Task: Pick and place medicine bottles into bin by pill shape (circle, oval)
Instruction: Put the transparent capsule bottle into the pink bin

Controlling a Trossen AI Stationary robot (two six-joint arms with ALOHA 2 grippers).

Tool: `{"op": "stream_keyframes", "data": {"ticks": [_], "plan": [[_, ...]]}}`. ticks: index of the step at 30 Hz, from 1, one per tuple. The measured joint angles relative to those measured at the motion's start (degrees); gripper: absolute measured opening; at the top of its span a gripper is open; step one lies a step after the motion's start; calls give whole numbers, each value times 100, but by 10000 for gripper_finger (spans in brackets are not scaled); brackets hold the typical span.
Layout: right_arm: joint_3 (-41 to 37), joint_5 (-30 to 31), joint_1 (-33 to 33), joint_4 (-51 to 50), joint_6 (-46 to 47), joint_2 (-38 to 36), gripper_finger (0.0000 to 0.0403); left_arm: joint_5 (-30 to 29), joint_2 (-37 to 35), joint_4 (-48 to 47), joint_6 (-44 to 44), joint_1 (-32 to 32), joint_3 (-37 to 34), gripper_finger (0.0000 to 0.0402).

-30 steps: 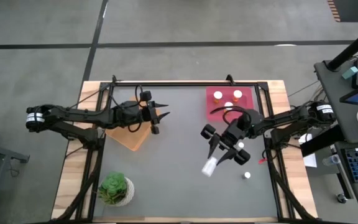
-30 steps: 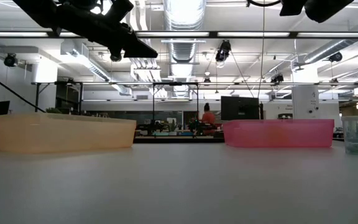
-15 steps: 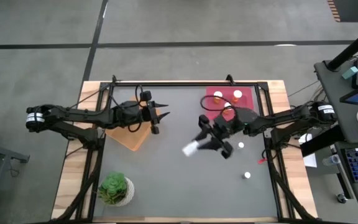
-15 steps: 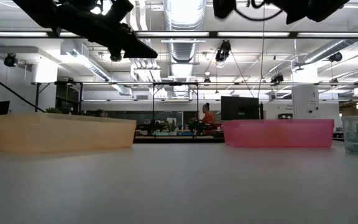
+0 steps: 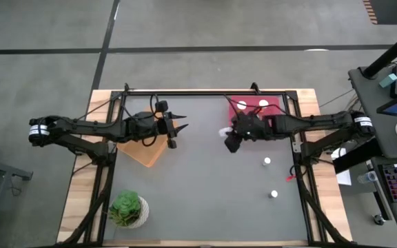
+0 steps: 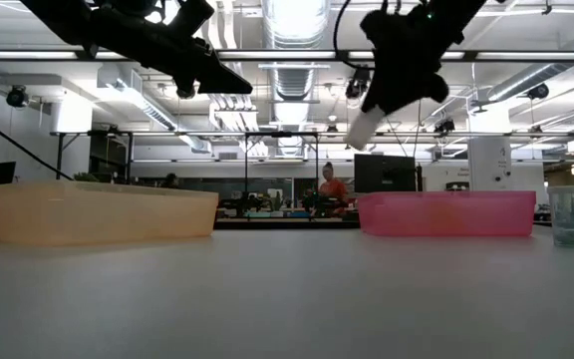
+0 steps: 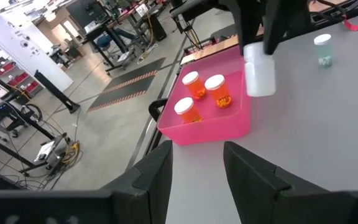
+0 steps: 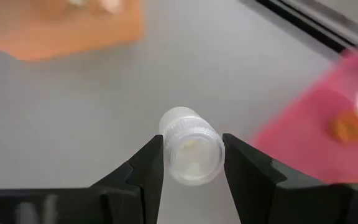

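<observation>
My right gripper (image 5: 228,136) is shut on a white medicine bottle (image 8: 191,146), held in the air just off the left side of the pink bin (image 5: 276,105). That bin holds three orange bottles with white caps (image 7: 205,92). Two small bottles (image 5: 267,161) (image 5: 273,194) stand on the grey table near its right side. My left gripper (image 7: 197,168) stands open with nothing between its fingers, above the orange bin (image 5: 143,146). My right gripper pinches the white bottle's round body (image 8: 166,149) between its two fingers, one on each side. The fingers slant down from above. The bottle juts out past the fingertips (image 6: 364,128), tilted and well clear of the table. One round end faces the wrist camera.
A potted green plant (image 5: 127,209) stands at the near left corner. A dark frame bar (image 5: 205,93) runs along the table's far edge. In the low view the orange bin (image 6: 98,211) and pink bin (image 6: 446,213) stand side by side, with a small bottle (image 6: 565,216) at the right.
My right gripper has carried the white bottle from the right middle of the table toward the far edge, up beside the pink bin. Its wrist has rolled and tipped on the way, turning the bottle about. The bottle has stayed clear of the table.
</observation>
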Motion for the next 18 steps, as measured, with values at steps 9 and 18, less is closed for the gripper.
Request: {"op": "stream_keyframes", "data": {"ticks": [9, 18], "plan": [[988, 14, -262, -1414, 252, 677, 141, 0, 0, 0, 0, 0, -1, 128], [2184, -503, -1517, -3724, -253, 1400, 136, 0, 0, -1, 0, 0, -1, 128]]}}
